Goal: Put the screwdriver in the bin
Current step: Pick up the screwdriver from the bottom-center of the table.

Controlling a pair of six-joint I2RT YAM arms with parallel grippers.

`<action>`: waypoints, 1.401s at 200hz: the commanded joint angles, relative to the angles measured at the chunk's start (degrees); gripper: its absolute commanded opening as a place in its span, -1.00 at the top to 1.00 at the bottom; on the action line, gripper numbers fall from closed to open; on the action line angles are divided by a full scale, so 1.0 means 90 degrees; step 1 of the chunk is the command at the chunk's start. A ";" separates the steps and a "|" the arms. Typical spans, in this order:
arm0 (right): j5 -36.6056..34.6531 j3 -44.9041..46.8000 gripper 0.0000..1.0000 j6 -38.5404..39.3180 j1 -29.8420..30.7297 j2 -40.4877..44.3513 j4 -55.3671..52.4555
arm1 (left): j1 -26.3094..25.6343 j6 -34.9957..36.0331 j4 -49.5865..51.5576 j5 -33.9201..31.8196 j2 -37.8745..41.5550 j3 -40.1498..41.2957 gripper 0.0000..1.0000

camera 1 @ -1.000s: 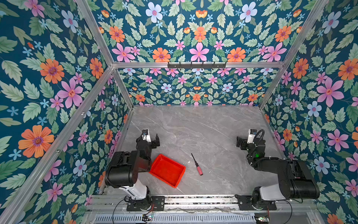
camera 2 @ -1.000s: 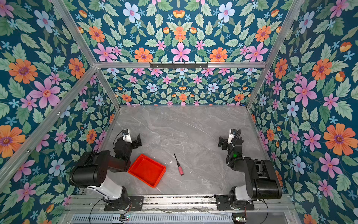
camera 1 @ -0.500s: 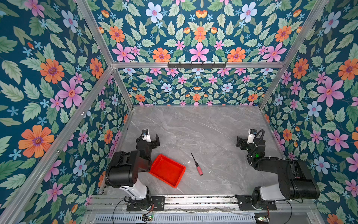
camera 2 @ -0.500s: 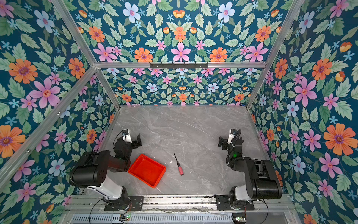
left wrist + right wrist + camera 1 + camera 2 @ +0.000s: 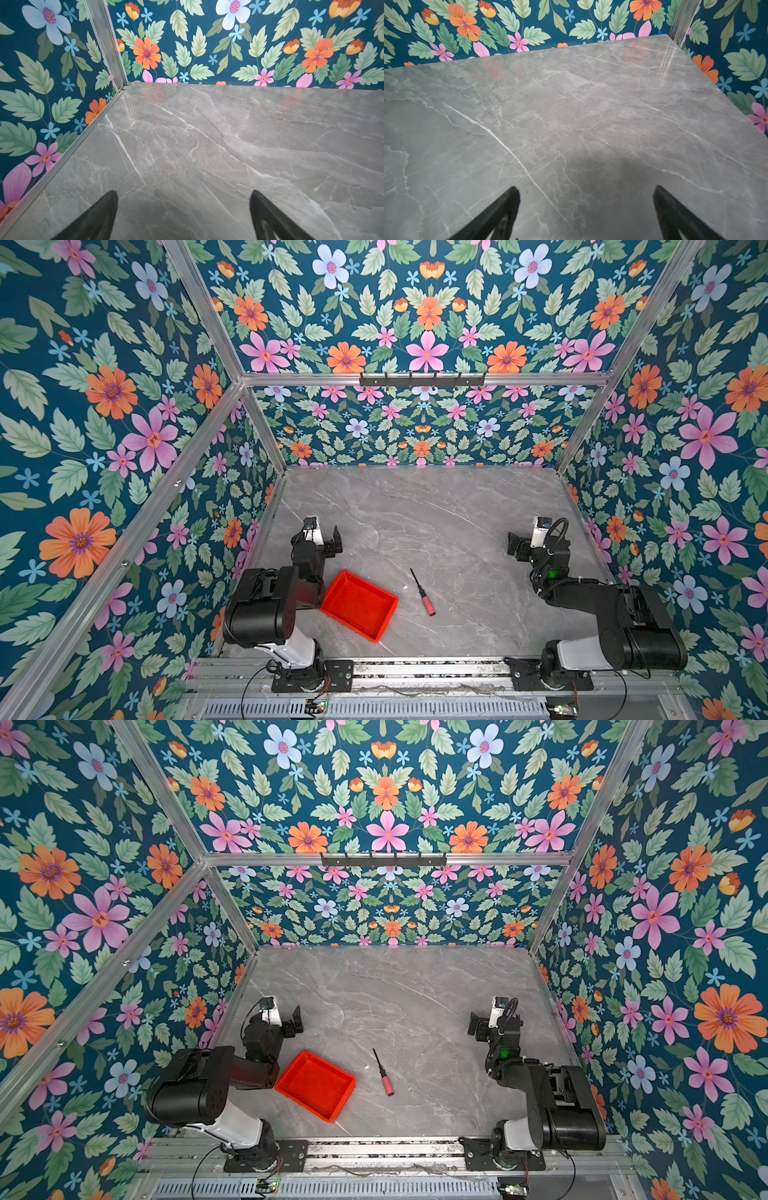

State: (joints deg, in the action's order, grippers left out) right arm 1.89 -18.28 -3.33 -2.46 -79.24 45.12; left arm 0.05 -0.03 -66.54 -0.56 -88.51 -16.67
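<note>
Slim pink-handled black screwdriver lies untouched beside shallow red-orange plastic bin; left tool and right tool released, empty. Next, likely: grasp it.

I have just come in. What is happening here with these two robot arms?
Nothing is being handled at this moment. The screwdriver lies flat on the grey table, beside the red bin but not touching it, and the bin is empty. The left gripper and the right gripper are both open and hold nothing. Each is near its own side of the table, away from both things. The screwdriver is not yet picked up.
</note>
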 commanded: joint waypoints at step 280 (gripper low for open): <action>0.1891 -0.2138 -0.98 0.3321 0.2893 0.4718 -0.8447 | -0.4693 -0.6912 1.1506 0.0293 -0.0003 -0.6030 -1.00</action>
State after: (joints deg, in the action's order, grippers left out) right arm 19.25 -36.75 20.78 20.36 -36.34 -26.57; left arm -42.00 -57.41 27.64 -7.68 -84.95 -68.14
